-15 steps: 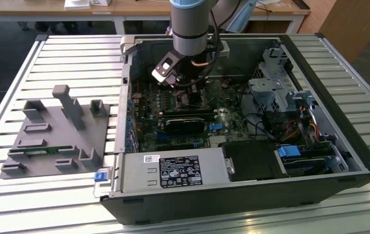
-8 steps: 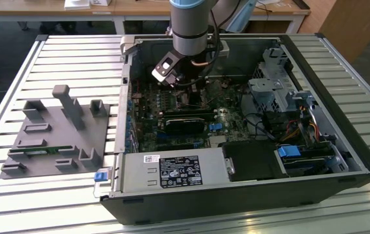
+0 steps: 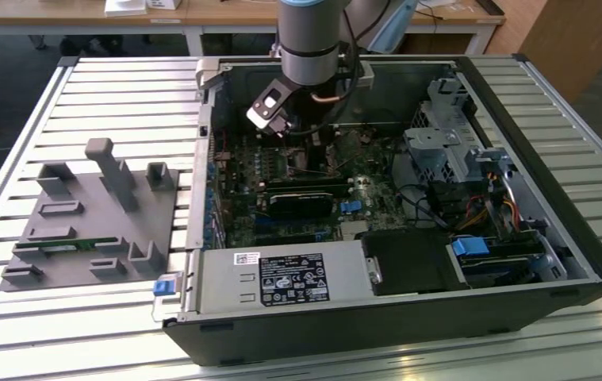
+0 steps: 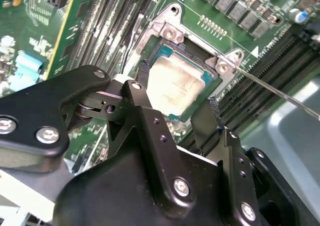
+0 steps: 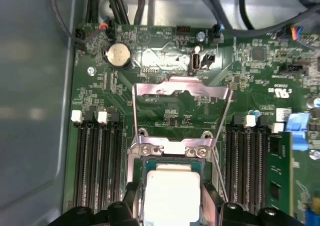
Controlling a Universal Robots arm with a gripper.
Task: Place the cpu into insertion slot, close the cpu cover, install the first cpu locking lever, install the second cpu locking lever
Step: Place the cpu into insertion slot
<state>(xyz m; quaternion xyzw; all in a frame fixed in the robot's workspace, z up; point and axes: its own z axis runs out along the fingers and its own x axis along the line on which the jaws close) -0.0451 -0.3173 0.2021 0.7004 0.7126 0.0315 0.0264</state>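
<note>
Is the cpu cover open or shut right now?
Open. In the first wrist view the cpu cover stands swung back on its hinge, and the cpu lies uncovered.

Soft, even room light in the exterior view; the computer case [image 3: 385,325] interior lies in shadow; in the first wrist view the cpu [image 5: 171,196] glares blank white and the cpu cover [image 5: 182,89] shines; the second wrist view is slightly blurred.

The pale silver-grey cpu [image 5: 171,196] sits flat and square in the insertion slot [image 5: 172,147], a silver-rimmed socket on the green motherboard between the black memory slots. Its thin metal cpu cover [image 5: 182,88] stands swung open on its hinge.
</note>
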